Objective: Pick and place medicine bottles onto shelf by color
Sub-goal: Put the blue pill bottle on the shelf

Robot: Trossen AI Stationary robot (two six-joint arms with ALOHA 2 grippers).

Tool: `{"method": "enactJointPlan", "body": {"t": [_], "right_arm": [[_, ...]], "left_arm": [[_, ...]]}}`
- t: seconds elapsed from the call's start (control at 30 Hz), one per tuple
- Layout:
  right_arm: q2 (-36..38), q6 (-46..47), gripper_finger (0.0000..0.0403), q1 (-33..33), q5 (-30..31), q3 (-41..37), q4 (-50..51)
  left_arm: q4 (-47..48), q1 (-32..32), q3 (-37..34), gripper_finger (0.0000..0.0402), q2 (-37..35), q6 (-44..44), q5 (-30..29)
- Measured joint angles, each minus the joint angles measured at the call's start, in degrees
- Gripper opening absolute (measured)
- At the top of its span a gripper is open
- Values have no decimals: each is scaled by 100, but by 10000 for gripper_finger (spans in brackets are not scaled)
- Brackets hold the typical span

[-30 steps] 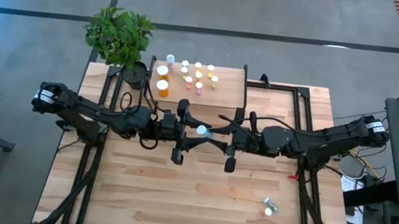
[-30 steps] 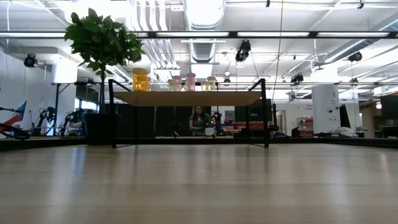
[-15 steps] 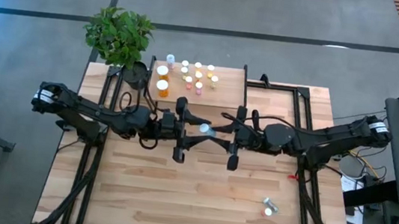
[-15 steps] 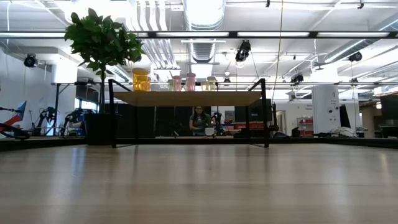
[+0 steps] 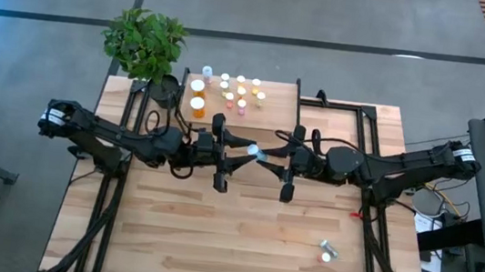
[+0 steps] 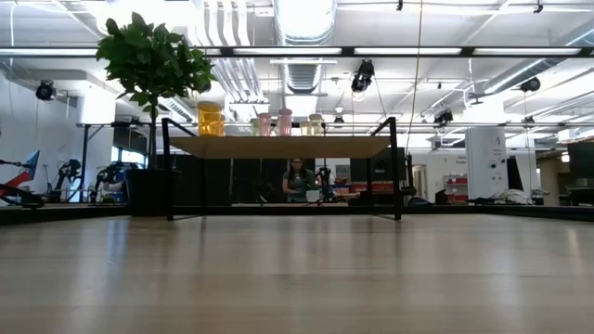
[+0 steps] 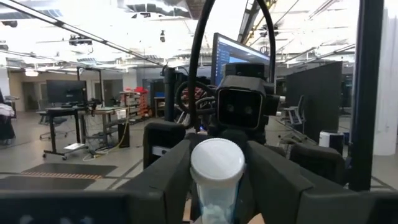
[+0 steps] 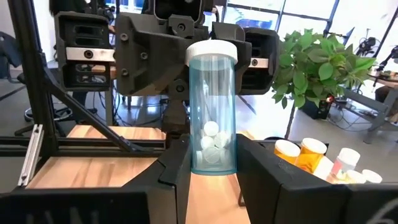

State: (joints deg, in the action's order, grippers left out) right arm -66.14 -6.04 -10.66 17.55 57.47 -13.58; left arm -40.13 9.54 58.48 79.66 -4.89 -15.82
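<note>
A teal medicine bottle with a white cap hangs in the air over the table's middle, between my two arms. My right gripper is shut on its bottom end, and my left gripper is shut on its cap end. In the high view the two grippers meet nose to nose at the bottle. The shelf stands at the far edge and carries orange, pink and yellowish bottles on its board. Neither gripper shows in the low view. My left gripper has the bottle's cap end between its two fingers, coming from the table's left, roughly level. The cap faces its wrist camera. My right gripper pinches the bottle's bottom end between its two fingers, coming level from the table's right. The bottle is lifted clear and slants, cap end toward the left arm; its pills lie at the held end.
A potted plant stands at the far left corner beside the shelf. One more small bottle lies on the table near the front right. In the low view the shelf stands on thin black legs, with bare tabletop in front.
The bottle's cap end has shifted a little toward the table's far right, with both grippers still at it. My left gripper has turned slightly about its wrist.
</note>
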Motion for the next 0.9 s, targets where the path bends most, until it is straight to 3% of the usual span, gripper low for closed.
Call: {"method": "enactJointPlan", "body": {"t": [0.23,0.4,0.5,0.63,0.9], "right_arm": [[5,-51,104,20,-1,0,22],[3,7,117,20,58,0,230],[4,560,131,15,506,0,504],[25,1272,164,22,1027,0,957],[86,2189,252,42,1204,0,2132]], "left_arm": [[53,-19,0,99,-3,2,-6],[332,-46,0,104,-11,9,33],[420,-81,-12,105,-7,1,-3],[591,-204,-26,102,2,3,-48],[1126,-608,-28,101,2,132,-55]]}}
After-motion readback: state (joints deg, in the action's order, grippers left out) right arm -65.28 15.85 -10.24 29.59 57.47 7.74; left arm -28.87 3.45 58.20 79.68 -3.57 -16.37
